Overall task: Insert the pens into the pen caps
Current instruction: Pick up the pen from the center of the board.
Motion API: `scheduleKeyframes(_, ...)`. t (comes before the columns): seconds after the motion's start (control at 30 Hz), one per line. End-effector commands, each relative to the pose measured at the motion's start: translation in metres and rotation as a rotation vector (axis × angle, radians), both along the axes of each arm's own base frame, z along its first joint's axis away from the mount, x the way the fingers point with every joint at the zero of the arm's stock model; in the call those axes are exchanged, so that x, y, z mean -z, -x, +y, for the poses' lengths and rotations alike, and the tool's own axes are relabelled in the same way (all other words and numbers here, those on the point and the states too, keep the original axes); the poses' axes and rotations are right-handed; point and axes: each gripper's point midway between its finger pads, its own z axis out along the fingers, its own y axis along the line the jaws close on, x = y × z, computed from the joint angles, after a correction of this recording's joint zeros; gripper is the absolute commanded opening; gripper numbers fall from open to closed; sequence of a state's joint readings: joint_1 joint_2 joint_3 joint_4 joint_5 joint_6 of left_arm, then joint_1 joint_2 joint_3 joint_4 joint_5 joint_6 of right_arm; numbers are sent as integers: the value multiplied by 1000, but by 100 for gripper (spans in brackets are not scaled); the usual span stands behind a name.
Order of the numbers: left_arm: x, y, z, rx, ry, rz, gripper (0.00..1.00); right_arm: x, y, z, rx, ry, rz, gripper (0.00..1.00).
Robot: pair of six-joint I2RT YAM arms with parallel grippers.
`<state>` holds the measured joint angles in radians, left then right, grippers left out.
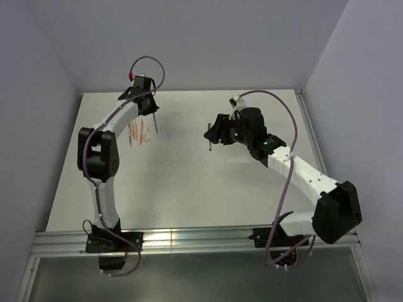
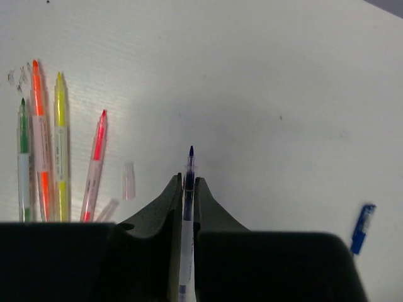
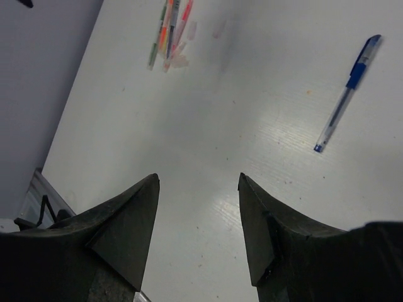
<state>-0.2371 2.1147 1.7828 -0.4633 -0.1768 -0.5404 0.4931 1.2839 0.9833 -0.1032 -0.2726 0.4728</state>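
Wrist view reveals dark-tipped pen (image 2: 187, 214) between left jaws.

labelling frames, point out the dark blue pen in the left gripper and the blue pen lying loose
dark blue pen (image 2: 187, 214), left wrist view, mid barrel
loose blue pen (image 3: 345, 96), right wrist view, mid barrel

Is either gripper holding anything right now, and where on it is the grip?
The left gripper pinches a thin clear-barrelled pen with a dark blue tip, just below that tip. The right gripper is open and empty.
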Motion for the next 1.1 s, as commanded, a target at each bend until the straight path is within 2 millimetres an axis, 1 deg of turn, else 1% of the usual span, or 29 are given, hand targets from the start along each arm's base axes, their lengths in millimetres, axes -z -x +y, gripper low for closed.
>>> scheduleKeyframes(0.0,-50,15,-23,45,109,-90,0,-43,-16,26,-64,-125,-129,61)
scheduleKeyframes(0.03,-45,24,-29,55,123,-75,0,-36,-20,32,-74,-127,-116,62)
scheduleKeyframes(0.07,-59,29,-32,62,141,-102,0,-35,-22,36,-83,-133,-117,62)
scheduleKeyframes(0.1,-63,34,-38,77,160,-102,0,-40,-24,43,-95,-151,-140,62)
scheduleKeyframes(0.13,-60,42,-43,84,170,-92,0,-31,-30,48,-99,-145,-126,62)
scheduleKeyframes(0.17,-73,48,-45,90,183,-115,0,-30,-31,52,-106,-153,-124,62)
scheduleKeyframes(0.2,-78,51,-49,98,196,-128,0,-33,-34,59,-117,-178,-134,62)
scheduleKeyframes(0.23,-76,58,-55,108,209,-121,0,-32,-34,64,-126,-190,-132,62)
scheduleKeyframes(0.27,-88,64,-58,115,221,-141,0,-25,-38,70,-130,-203,-107,62)
scheduleKeyframes(0.3,-92,68,-66,128,236,-149,0,-27,-39,76,-143,-221,-117,62)
scheduleKeyframes(0.33,-92,73,-70,135,242,-147,0,-26,-41,79,-142,-230,-114,62)
scheduleKeyframes(0.37,-100,77,-74,140,251,-160,0,-20,-44,83,-141,-239,-97,62)
scheduleKeyframes(0.4,-103,79,-78,146,256,-164,0,-22,-46,87,-143,-251,-108,62)
scheduleKeyframes(0.43,-106,84,-86,160,264,-167,0,-20,-49,89,-134,-256,-105,62)
scheduleKeyframes(0.47,-110,87,-91,167,269,-175,0,-23,-50,93,-137,-267,-103,62)
scheduleKeyframes(0.5,-114,92,-100,184,275,-179,0,-18,-54,96,-135,-265,-93,62)
scheduleKeyframes(0.57,-117,96,-109,200,283,-178,0,-19,-57,101,-130,-267,-96,62)
scheduleKeyframes(0.7,-120,105,-130,232,305,-179,0,-14,-63,107,-112,-266,-78,62)
scheduleKeyframes(0.73,-122,105,-132,235,308,-181,0,-10,-64,109,-111,-266,-68,61)
scheduleKeyframes(0.87,-122,107,-141,246,310,-179,0,-6,-67,109,-96,-264,-56,61)
scheduleKeyframes(1.07,-129,107,-145,251,318,-194,0,2,-67,110,-89,-262,-32,59)
